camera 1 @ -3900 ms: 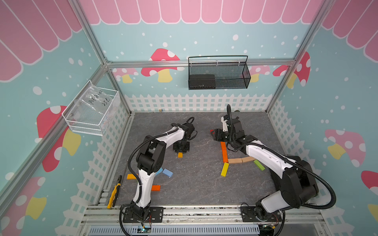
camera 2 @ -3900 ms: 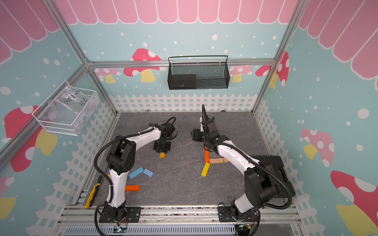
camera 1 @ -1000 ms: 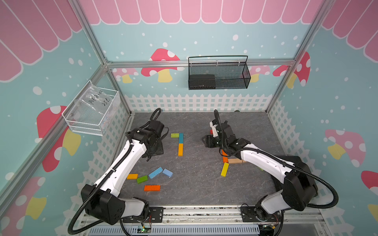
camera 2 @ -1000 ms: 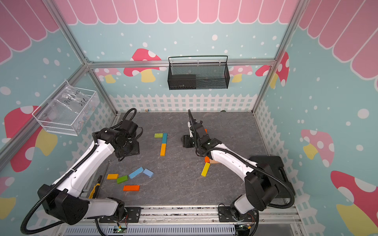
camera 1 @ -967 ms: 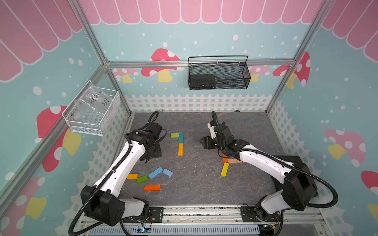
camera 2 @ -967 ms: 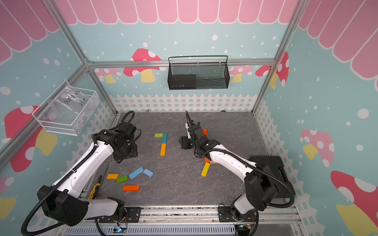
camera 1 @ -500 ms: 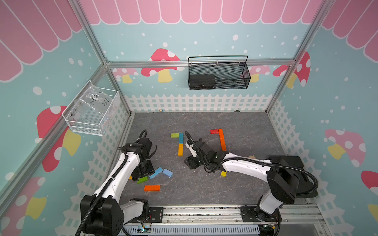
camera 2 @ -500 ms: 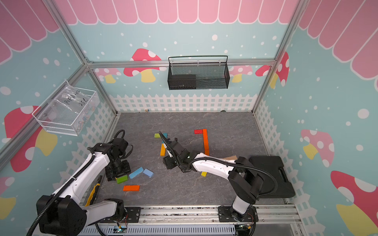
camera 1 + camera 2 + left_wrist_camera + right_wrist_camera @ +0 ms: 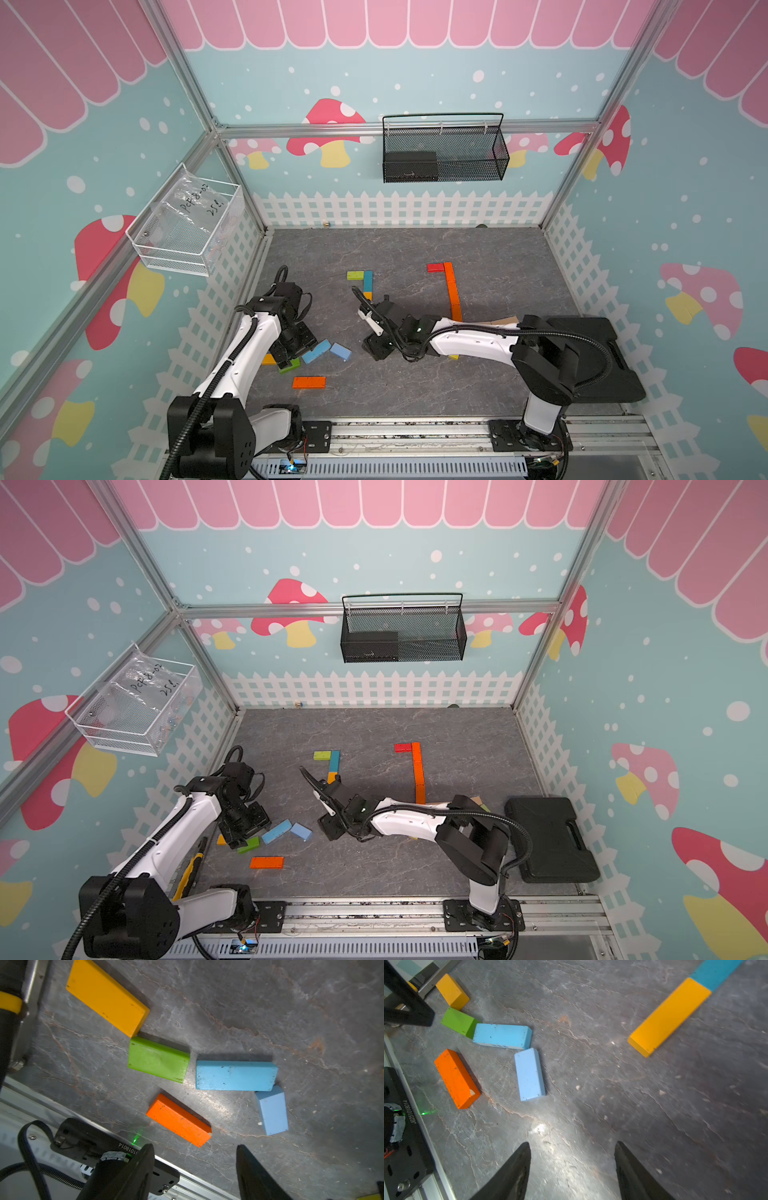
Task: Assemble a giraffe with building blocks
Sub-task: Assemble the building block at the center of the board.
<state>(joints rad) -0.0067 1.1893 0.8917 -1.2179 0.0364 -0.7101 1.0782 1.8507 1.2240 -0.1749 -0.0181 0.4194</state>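
Five loose building blocks lie front left: yellow [image 9: 108,998], green [image 9: 159,1062], blue [image 9: 235,1075], light blue [image 9: 272,1112] and orange [image 9: 178,1120]. My left gripper [image 9: 289,358] hangs open just above the green one [image 9: 289,365], holding nothing. My right gripper [image 9: 376,349] is open and empty over bare floor, right of the light blue block [image 9: 530,1074]. Further back, a green [image 9: 354,274], teal [image 9: 368,281] and yellow [image 9: 668,1016] set forms an L. A red block [image 9: 435,267] joins an orange column [image 9: 452,291]. A tan block [image 9: 503,321] shows behind the right arm.
A black case [image 9: 582,357] lies at the right edge. A yellow-handled tool [image 9: 187,875] rests along the front-left fence. The metal rail [image 9: 415,432] runs along the front. A black wire basket [image 9: 442,153] and a clear bin [image 9: 187,228] hang on the walls.
Both arms have come forward from the back: the left up and over to the loose cluster, the right from the orange column to mid-floor. The red and orange pieces now show uncovered.
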